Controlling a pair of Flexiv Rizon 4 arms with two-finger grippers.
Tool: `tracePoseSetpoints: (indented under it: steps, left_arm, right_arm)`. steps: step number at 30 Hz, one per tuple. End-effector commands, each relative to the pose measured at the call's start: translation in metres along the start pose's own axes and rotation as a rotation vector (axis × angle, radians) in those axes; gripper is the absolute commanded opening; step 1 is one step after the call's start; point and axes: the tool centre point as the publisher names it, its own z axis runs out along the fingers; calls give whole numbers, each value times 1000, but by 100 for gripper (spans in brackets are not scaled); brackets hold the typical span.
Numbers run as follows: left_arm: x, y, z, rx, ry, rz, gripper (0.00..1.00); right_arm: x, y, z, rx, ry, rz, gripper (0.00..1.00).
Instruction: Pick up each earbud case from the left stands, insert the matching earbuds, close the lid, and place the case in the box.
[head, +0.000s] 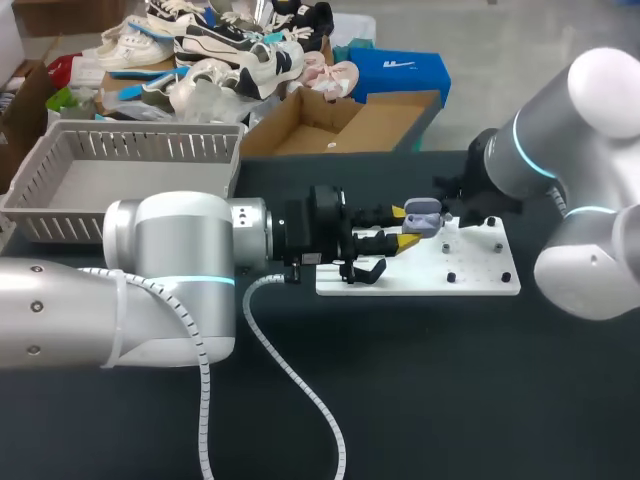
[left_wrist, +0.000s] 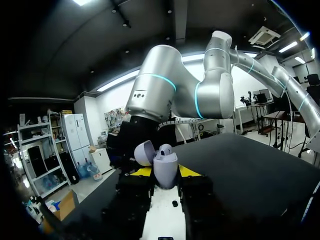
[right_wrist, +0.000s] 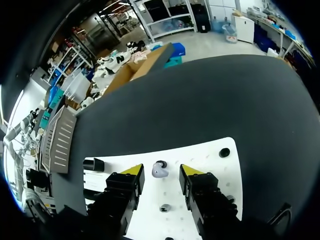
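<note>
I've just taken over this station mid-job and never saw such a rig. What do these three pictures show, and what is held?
Two robot arms work at a black table. The head view looks down from above and behind; each round picture comes from a camera on one arm's wrist. The left gripper is shut on a lavender earbud case, lid open, with a seated earbud inside. The right gripper is open, a loose earbud lying just ahead of it on the white board. A grey basket sits at the table's left.
</note>
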Motion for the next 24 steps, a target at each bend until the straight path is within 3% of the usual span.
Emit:
tracePoseSetpoints:
  steps: [1,12,24]
  left_arm:
    - [0,-1,1,-7,-1,2,0]
    - [0,-1,1,-7,-1,2,0]
    - [0,-1,1,-7,-1,2,0]
  right_arm:
    - [-3,1,1,3,17,7,44]
    - [0,0,5,-19,49,58,42]
    - [-1,2,4,-24,49,66,33]
